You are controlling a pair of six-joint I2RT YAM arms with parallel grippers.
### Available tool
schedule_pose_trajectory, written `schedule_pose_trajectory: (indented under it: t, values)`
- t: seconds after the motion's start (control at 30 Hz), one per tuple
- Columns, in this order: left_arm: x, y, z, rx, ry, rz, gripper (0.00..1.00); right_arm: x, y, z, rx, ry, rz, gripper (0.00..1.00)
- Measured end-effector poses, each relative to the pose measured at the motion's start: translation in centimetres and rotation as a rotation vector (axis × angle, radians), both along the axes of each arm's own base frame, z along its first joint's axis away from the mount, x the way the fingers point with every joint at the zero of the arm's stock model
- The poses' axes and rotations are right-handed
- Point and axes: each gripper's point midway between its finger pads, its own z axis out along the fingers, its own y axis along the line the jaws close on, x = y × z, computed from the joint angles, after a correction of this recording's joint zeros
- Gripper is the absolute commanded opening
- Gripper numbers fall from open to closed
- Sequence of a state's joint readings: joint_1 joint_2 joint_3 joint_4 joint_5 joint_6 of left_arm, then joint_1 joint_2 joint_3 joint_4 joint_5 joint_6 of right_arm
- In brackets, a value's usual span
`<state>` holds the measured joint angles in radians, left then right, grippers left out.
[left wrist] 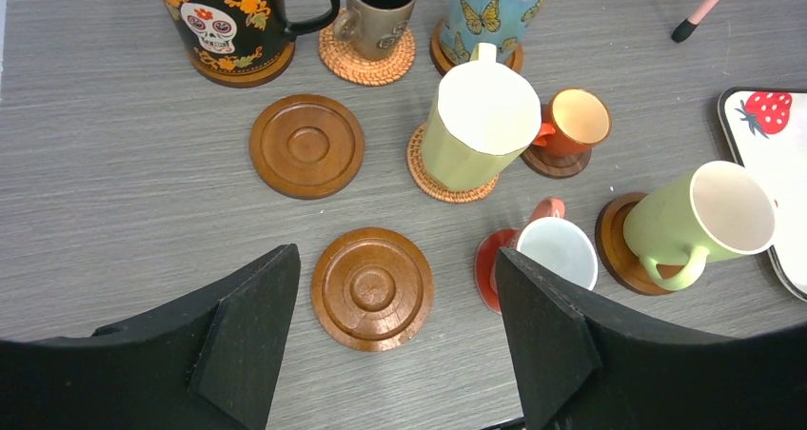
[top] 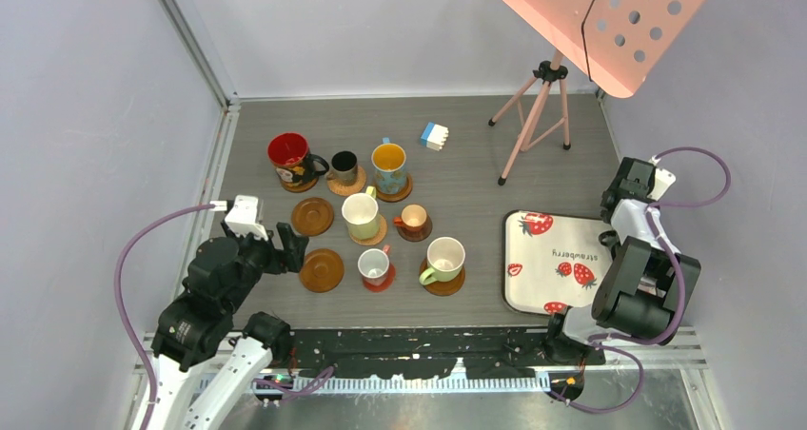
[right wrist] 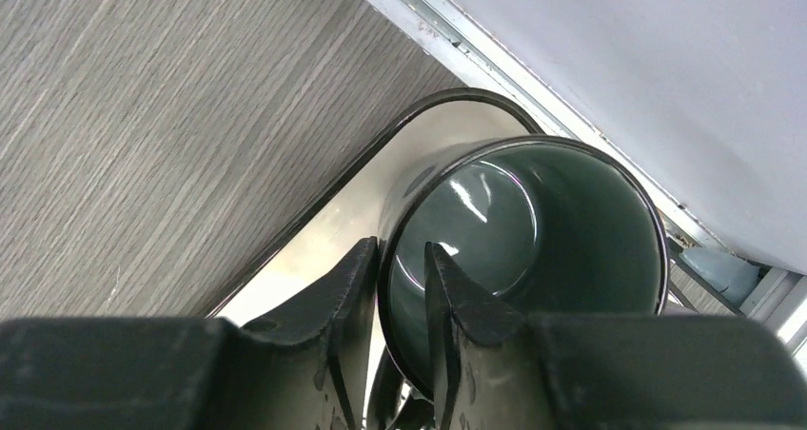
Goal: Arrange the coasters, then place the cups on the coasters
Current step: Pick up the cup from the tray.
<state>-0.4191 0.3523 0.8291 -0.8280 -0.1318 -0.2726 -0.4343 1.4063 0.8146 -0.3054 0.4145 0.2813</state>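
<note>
The right claw (right wrist: 400, 278) pinched the green mug (right wrist: 533, 221) at the corner of the tray (right wrist: 333, 225); the left claw (left wrist: 390, 354) hung spread over a coaster (left wrist: 372, 287).

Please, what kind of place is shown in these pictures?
Probably a robot test cell, not a home: plain grey walls close in the table, and the left arm and right arm stand at its near edge.

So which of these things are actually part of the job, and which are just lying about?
In the job: two bare round brown wooden coasters; seven mixed-colour handled mugs standing on coasters; glossy dark green mug.
Lying about: white rectangular strawberry-print tray; small blue-and-white block; pink perforated stand on a tripod.
</note>
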Motion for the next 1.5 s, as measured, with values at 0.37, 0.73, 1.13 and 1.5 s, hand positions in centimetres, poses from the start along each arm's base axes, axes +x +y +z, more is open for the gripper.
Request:
schedule_pose_trajectory:
  t: [0.37,0.73,1.13,1.5]
  values:
    - [0.0,0.1,0.0,0.002,-0.002,0.006,0.78,0.5,0.4,-0.1,0.020,-0.007,0.046,0.05]
    - [-0.1,0.3,0.2,-0.001,-0.011,0.011,0.78,0.8,0.7,-0.1,0.025,-0.005,0.075,0.05]
    - [-0.1,0.4,0.2,0.001,-0.014,0.017,0.78,1.8,2.3,0.0,0.040,-0.013,0.143,0.06]
    - [-0.2,0.6,0.4,-0.002,-0.026,0.025,0.78,1.9,4.1,-0.1,0.046,0.016,0.201,0.06]
